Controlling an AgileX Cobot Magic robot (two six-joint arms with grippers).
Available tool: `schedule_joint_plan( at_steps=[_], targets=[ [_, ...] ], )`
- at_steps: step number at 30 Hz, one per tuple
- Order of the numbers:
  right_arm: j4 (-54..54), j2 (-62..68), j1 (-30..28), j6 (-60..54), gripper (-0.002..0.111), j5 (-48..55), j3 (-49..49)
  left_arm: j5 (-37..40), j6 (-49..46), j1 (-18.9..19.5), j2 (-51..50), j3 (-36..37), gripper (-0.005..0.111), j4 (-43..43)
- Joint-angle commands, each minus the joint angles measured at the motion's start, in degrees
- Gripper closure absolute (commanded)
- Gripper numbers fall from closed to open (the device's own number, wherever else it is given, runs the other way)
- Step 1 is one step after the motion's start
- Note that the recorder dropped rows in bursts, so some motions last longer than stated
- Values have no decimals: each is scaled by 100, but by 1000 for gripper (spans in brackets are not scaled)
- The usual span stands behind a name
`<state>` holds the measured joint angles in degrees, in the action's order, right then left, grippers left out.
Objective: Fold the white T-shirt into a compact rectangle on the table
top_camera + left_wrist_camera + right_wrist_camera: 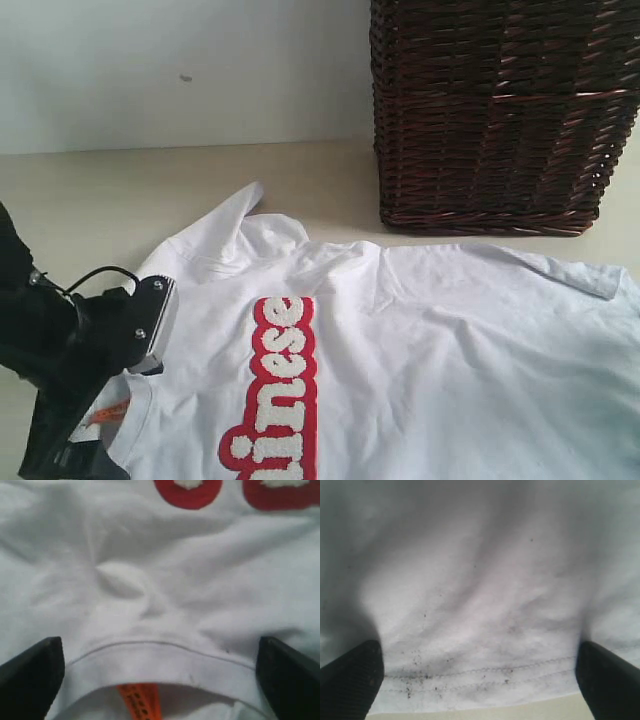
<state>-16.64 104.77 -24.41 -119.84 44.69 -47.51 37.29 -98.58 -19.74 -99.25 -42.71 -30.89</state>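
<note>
Cream table (pixel 100 190), basket (pixel 495 110) behind; shirt (pixel 430 340) lies spread flat, lettering (pixel 280 390) reading "inese" (start cropped). Wrist views alone show the left gripper (pixel 160 662) wide open over the collar's orange tag (pixel 140 700), and the right gripper (pixel 480 665) spread over the speckled hem (pixel 470 674).

The white T-shirt (pixel 430 340) runs off the exterior view's lower and right edges, cutting its red lettering (pixel 283 385) short, and the basket (pixel 490 110) is cropped at its top. The left arm (pixel 60 350) hides part of the collar (pixel 165 657), and the orange label (pixel 139 700) carries print too blurred to read.
</note>
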Motion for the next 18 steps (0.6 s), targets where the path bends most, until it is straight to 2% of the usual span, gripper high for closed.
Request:
schedule_joint_plan(
  at_steps=[1,8,18],
  targets=[
    [45,64,-23,1,6,98,28,-464,390,-53,-171,-6,1,375],
    [45,64,-23,1,6,98,28,-3,1385,-53,-432,6,1,1438],
    [45,64,-23,1,6,98,28,-77,1545,-53,-841,6,1,1418]
  ],
)
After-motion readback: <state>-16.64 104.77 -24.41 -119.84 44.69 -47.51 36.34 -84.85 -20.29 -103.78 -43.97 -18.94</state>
